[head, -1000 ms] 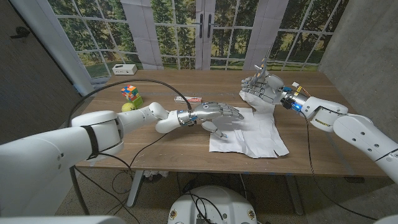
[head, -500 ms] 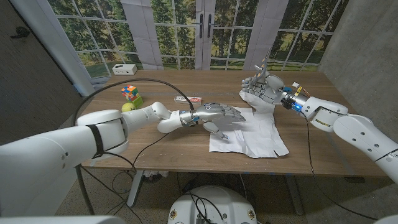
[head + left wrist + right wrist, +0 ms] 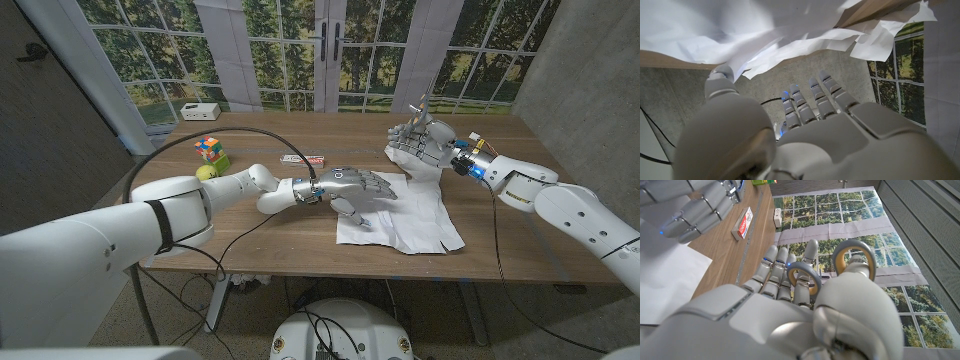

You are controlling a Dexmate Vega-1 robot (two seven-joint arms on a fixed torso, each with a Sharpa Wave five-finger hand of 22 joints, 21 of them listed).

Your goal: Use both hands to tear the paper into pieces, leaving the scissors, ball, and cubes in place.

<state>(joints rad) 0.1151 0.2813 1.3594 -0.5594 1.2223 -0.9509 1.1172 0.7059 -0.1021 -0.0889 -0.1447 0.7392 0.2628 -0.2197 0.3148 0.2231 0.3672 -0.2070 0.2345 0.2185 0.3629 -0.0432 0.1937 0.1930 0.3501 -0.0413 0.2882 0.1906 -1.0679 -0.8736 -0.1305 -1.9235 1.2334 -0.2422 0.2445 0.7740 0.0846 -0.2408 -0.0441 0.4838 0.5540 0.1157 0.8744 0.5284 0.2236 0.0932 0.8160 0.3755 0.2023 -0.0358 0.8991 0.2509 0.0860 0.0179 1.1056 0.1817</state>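
- We are locating the paper (image 3: 410,215) on the table (image 3: 250,235), by the near edge and right of the middle; its far right corner is rising toward the right hand (image 3: 420,145)
- We are judging the sheet to be light, limp and already creased, so it is likely to slide unless it is pinned
- We are recommending a hold on one edge with both hands close together, since a tear starts most easily from an edge
- The left hand (image 3: 355,188) is reaching over the paper's left edge with its fingers stretched out and slightly apart, gripping nothing; we cannot tell whether it is touching the sheet
- The right hand is holding the scissors (image 3: 852,255) clear of the table, fingers curled at the handle rings; we cannot tell whether it is also pinching paper
- The cube (image 3: 208,148) and ball (image 3: 207,171) are sitting near the left edge
- We are noting a red-and-white printed label (image 3: 744,222); its writing is too small to read
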